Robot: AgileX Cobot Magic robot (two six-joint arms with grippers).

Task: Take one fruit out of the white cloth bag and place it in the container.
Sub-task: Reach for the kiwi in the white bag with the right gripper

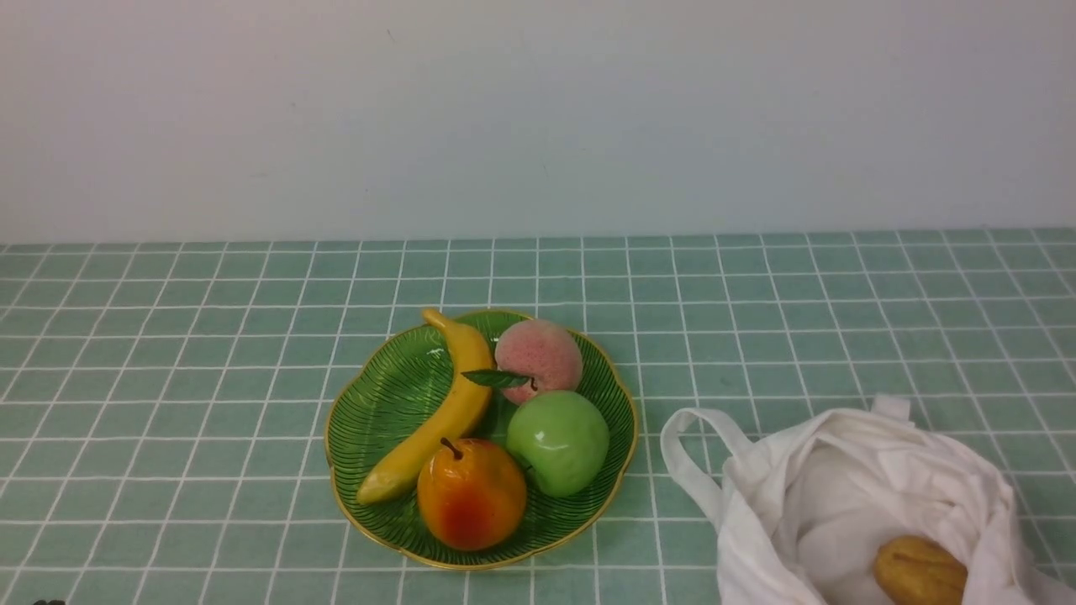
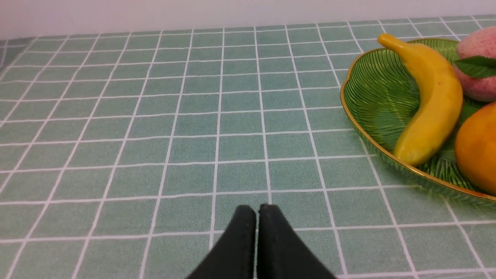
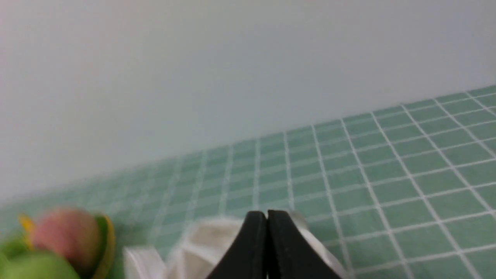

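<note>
The small fruit (image 1: 920,570) is brownish-yellow and oval, with a dull, rough skin creased by darker lines. It sits inside the white cloth bag (image 1: 761,538), whose soft fabric folds loosely around an open mouth; one loop handle (image 1: 691,470) curls out toward the dish.

That dish (image 1: 387,395) is shallow green ware, finely ribbed, with a thin gold scalloped rim. It holds a smooth, curved banana (image 1: 437,428), a fuzzy pink peach (image 1: 542,357) with a dark leaf, a glossy green apple (image 1: 558,443) and a shiny orange-red fruit (image 1: 472,494) with a stem.

The front view cuts off the near part of the bag, and cloth covers one end of the fruit. The right wrist view is blurred, and the fruit cannot be made out there. In the wrist views, the left jaws (image 2: 257,211) are almost pressed together, a sliver of surface showing between their tips; the right jaws (image 3: 267,217) are pressed together. Neither pinches anything.

Checked surface (image 1: 168,378) lies open left of the dish and behind the bag, up to the pale wall (image 1: 538,118). A narrow strip separates the handle from the gold rim.
</note>
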